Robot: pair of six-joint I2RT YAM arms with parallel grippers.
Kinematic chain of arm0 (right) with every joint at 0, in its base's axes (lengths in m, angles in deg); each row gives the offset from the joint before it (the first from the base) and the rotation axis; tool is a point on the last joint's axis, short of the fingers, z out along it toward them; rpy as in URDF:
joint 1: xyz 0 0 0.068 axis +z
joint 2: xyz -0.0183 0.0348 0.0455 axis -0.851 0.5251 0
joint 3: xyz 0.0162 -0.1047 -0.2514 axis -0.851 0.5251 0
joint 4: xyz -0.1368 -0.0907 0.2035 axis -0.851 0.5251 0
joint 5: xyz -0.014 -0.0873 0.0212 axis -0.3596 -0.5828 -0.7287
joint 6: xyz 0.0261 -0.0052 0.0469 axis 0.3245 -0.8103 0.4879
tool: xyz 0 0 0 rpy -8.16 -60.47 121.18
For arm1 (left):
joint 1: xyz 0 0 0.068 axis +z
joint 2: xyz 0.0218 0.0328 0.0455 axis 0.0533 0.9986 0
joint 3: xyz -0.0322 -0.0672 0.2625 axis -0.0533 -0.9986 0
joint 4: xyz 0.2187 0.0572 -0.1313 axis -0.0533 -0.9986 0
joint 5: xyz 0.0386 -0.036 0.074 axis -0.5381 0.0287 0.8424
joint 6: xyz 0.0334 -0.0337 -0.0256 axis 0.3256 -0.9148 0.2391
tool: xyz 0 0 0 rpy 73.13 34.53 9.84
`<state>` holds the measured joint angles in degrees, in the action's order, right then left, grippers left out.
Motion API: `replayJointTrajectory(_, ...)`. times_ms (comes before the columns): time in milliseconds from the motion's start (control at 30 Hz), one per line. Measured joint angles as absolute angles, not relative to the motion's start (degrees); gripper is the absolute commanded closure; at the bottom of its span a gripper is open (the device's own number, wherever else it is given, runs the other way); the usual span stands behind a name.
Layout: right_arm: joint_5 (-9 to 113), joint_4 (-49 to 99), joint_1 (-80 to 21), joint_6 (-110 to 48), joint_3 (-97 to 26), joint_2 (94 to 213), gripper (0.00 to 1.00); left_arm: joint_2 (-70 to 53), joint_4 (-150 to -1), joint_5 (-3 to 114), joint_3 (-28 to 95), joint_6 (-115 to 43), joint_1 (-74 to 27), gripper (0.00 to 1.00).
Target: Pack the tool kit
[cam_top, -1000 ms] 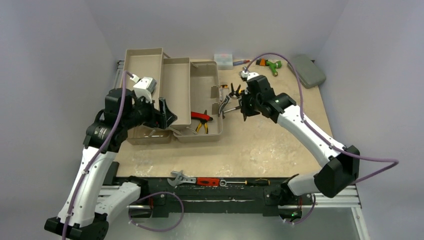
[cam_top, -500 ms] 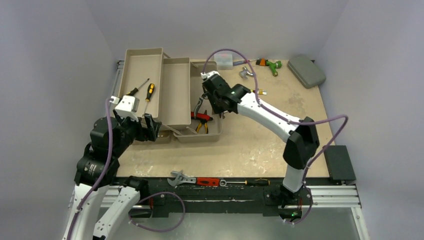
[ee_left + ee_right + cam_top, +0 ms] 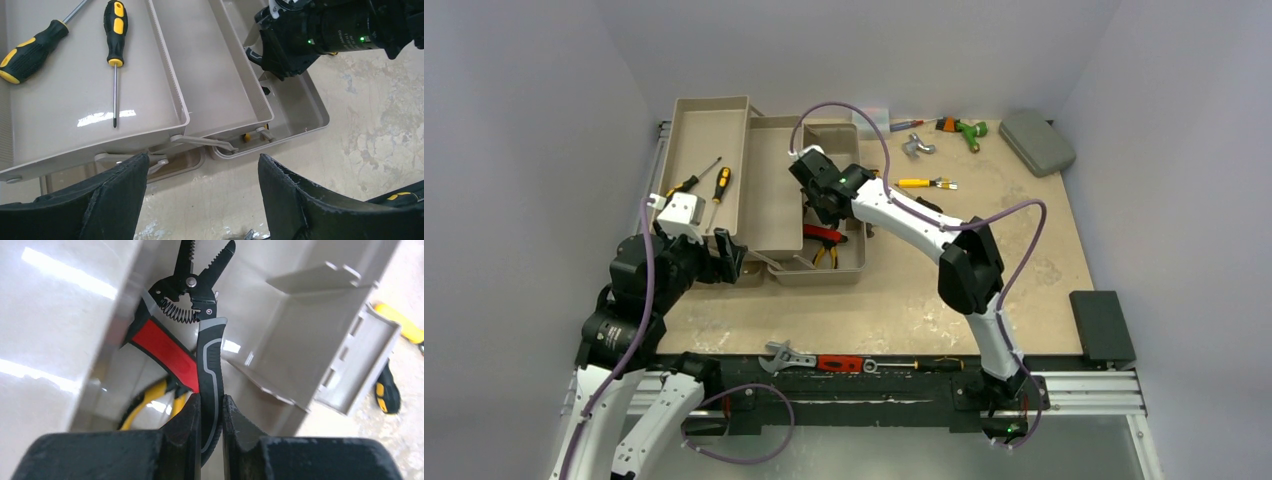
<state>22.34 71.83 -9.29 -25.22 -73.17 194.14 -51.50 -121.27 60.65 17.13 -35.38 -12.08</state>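
Tan-brown plastic toolbox (image 3: pixel 776 190) stands open at the far left of the speckled beige worktop (image 3: pixel 924 290), its fold-out trays stepped out to the left of the deep bottom compartment; a slim black-and-yellow-handled screwdriver (image 3: pixel 114 30) and a stouter black-and-yellow screwdriver (image 3: pixel 30 45) lie near each other in the leftmost tray; yellow-handled pliers (image 3: pixel 827 255) lie in the bottom compartment near its front wall, with a red handle (image 3: pixel 167 347) just beyond them. The right gripper (image 3: pixel 211 405) reaches over that compartment, its jaws clamped tight on the black-and-grey handle of spring-loaded pliers (image 3: pixel 210 360), whose toothed nose points away from the gripper and stands slightly parted; whether the red handle belongs to this tool I cannot tell. The left gripper (image 3: pixel 202 160) hovers by the near left corner of the toolbox, jaws spread wide, the trays' hinge arms showing between them. Well apart from the box, a yellow-handled tool (image 3: pixel 916 183) lies mid-worktop; a flat grey rounded case (image 3: pixel 1036 142) sits at the far right corner; a silver adjustable wrench (image 3: pixel 786 355) lies at the near edge.
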Motion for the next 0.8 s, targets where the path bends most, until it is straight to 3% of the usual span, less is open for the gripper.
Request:
replayJointTrajectory(433, 19.7, 64.6, -9.0, -26.8, -79.7, 199.4, 0.99, -50.7, -121.0, 60.7, 16.9, -35.4, -12.1, 0.24)
replayJointTrajectory(500, 18.6, 63.0, -9.4, -26.8, -79.7, 199.4, 0.67, -50.4, -121.1, 60.7, 16.8, -35.4, -12.1, 0.24)
replayJointTrajectory(533, 18.5, 62.2, -9.7, -26.8, -79.7, 199.4, 0.56, -50.3, -121.1, 60.7, 16.8, -35.4, -12.1, 0.24)
replayJointTrajectory(633, 19.6, 59.9, -11.2, -26.2, -79.7, 199.4, 0.5, -49.9, -121.1, 60.8, 16.8, -35.4, -12.1, 0.23)
replayJointTrajectory(800, 26.3, 56.4, -14.9, -24.4, -75.7, 196.7, 0.49, -49.2, -121.1, 60.8, 16.8, -35.4, -12.1, 0.24)
